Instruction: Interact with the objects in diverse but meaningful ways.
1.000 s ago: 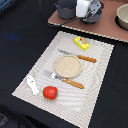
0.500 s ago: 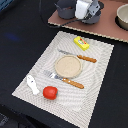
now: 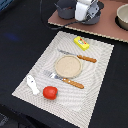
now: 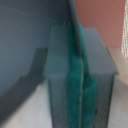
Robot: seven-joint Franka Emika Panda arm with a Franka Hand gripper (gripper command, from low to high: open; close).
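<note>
Green-padded fingers (image 4: 79,75) partly open with nothing between them, hanging over the grey frying pan (image 3: 67,8) at twelve o'clock in the exterior view. No item is held yet — the hand is almost still. On the placemat (image 3: 100,75): yellow packet (image 3: 81,43) at one o'clock of the tan plate (image 3: 67,65), red tomato (image 3: 49,92) and white fish-like piece (image 3: 32,84) at seven. The mat's far corner offers room.

Your hand (image 4: 79,75) hung at the desk's far edge, its green-padded fingers (image 4: 75,87) partly open, nothing between them.
</note>
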